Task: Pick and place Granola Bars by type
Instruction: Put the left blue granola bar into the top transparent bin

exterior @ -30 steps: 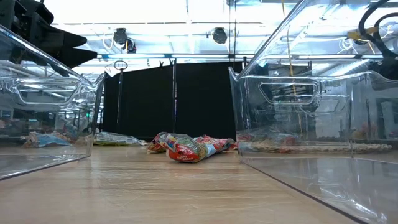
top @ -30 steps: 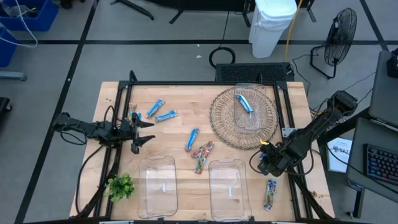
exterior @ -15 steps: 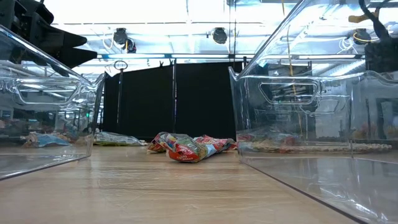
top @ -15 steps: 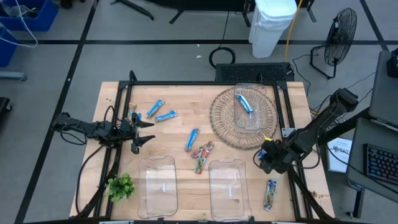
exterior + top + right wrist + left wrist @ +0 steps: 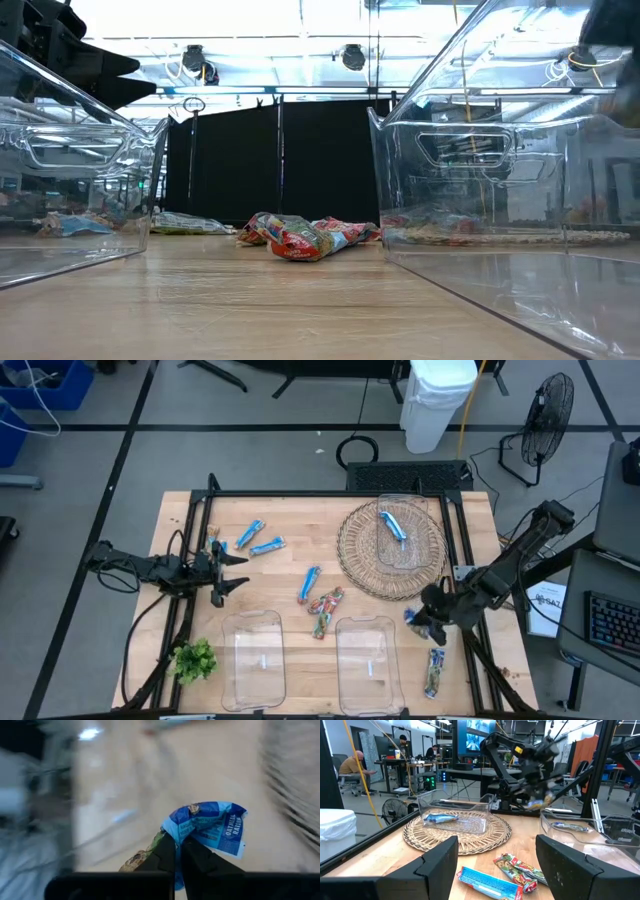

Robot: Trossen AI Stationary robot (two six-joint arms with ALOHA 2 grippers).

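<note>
Right gripper (image 5: 418, 622) shifted left | clenched on blue granola bar (image 5: 210, 827) | wrapper print readable only in wrist view

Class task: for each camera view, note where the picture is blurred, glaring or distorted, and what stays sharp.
Right wrist view: background streaked with blur, while the blue bar pinched in the right gripper stays sharp. Left wrist view: the right arm is smeared, the wicker mat crisp. Low view: bright ceiling glare; the clear bins warp what lies behind them. High view: evenly lit, soft shadows.
</note>
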